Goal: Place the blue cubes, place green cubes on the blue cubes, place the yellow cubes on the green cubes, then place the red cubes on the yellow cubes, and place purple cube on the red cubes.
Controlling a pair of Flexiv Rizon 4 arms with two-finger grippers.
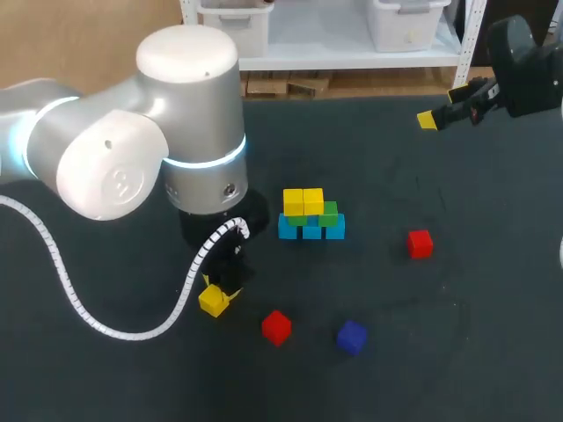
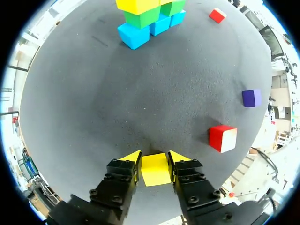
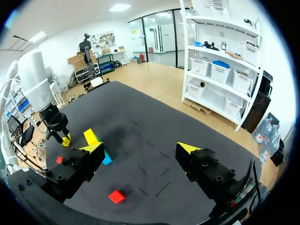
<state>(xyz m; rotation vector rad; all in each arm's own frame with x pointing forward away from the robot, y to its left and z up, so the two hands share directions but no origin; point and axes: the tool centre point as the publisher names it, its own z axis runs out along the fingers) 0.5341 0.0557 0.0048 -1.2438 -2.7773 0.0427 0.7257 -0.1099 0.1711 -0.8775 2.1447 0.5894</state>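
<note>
Left arm (image 1: 141,132): nearest, bulky white joint, entering from left side, with white ribbed cable (image 1: 88,303) looped beneath.
Table (image 1: 422,378): dark, matt, flat, faintly scuffed.
Right arm (image 1: 528,61): over far right corner. Right gripper (image 3: 140,146) spread wide, nothing between fingers.
Stack (image 1: 311,215): mid-table, long axis running across head view. Row of blue cubes (image 1: 311,230) at base, green cubes (image 1: 330,212) above, two yellow cubes (image 1: 303,201) on top toward left end.
Left gripper (image 2: 154,158): low at table, pinching loose yellow cube (image 2: 155,169) from two sides, stack well ahead.
Right-hand red cube (image 1: 420,243), near red cube (image 1: 276,327), purple cube (image 1: 352,337): loose, well apart.
</note>
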